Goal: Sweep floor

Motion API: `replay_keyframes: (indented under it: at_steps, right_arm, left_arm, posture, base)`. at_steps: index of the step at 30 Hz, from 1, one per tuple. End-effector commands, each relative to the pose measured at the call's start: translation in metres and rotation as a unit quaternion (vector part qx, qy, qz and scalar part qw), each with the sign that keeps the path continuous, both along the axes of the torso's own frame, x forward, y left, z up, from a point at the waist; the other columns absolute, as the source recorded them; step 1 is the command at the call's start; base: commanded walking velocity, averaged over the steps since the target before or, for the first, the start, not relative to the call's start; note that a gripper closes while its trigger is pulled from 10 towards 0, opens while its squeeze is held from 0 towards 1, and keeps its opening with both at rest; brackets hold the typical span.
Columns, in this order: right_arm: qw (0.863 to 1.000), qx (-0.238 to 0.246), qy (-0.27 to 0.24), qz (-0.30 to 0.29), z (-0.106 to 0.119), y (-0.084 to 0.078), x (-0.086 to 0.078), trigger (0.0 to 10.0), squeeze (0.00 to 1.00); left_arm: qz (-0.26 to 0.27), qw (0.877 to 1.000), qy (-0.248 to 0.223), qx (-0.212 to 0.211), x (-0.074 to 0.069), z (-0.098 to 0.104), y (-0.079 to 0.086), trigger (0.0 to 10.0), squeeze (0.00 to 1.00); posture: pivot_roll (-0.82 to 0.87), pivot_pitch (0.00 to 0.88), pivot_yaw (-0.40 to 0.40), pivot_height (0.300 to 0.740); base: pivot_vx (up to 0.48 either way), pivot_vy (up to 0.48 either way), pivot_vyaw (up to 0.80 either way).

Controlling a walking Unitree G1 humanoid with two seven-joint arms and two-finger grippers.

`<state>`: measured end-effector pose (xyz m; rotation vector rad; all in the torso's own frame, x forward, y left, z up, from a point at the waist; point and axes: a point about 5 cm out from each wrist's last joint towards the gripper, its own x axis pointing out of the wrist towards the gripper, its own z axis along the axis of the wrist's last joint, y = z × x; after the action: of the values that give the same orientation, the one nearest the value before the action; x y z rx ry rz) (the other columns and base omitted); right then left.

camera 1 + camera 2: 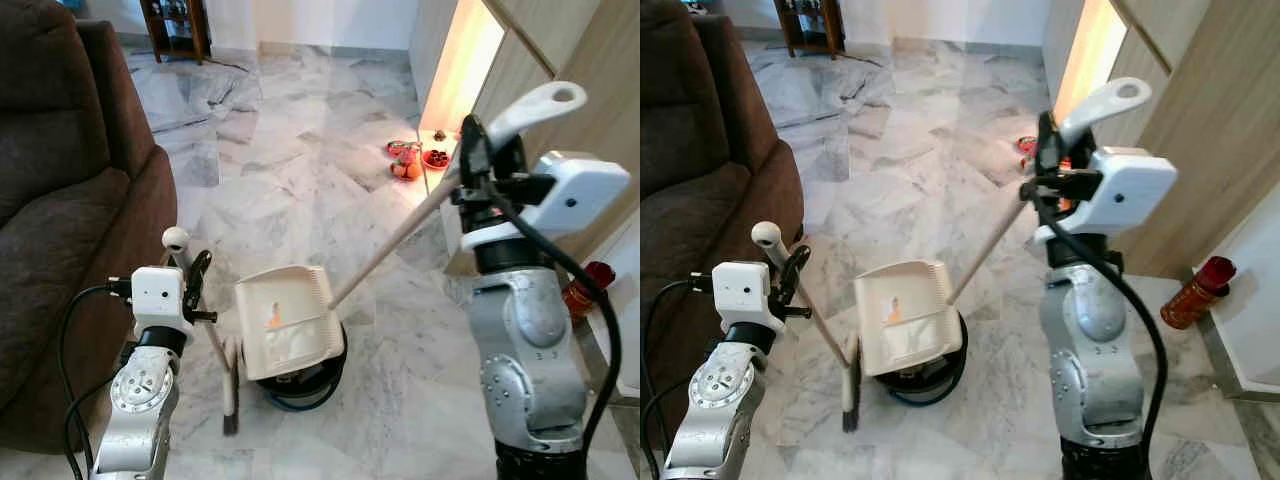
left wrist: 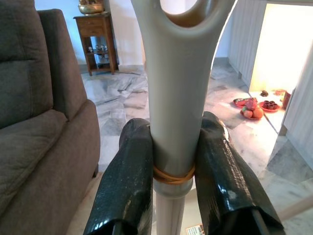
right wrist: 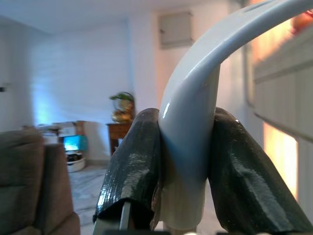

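My left pincer (image 2: 173, 171) is clamped on the broom handle (image 1: 212, 340), the broom's head on the marble floor (image 1: 300, 170) just beside the dustpan (image 1: 288, 320). My right pincer (image 3: 188, 161) grips the dustpan's long handle (image 1: 400, 235); the pan sits tilted over a dark round base. The brown sofa (image 1: 70, 220) crowds my left and a wooden panel (image 1: 1210, 130) my right; open floor lies ahead. The right eye view shows a red bottle (image 1: 1197, 290); the left wrist view shows plates of fruit (image 2: 257, 107) and a small wooden stand (image 2: 95, 41).
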<state>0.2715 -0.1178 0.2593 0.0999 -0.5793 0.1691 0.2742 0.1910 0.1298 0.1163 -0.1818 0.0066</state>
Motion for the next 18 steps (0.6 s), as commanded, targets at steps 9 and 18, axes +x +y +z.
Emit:
replay_keyframes:
  at_steps: [9,18]
  right_arm:
    - [0.987,-0.099,-0.111,0.057,0.02,0.036,-0.024,10.0,0.0]
    - [0.98,-0.117,-0.134,0.092,0.019,0.059,-0.037,10.0,0.0]
  left_arm:
    - [-0.003,1.0,-0.025,0.001,-0.001,0.008,0.0,10.0,0.0]
    - [-0.004,1.0,-0.025,0.0,-0.001,0.008,-0.001,10.0,0.0]
  posture:
    - [0.07,0.12,-0.047,0.74]
    - [0.07,0.126,-0.047,0.74]
  base:
    - [0.0,0.0,0.0]
    - [0.0,0.0,0.0]
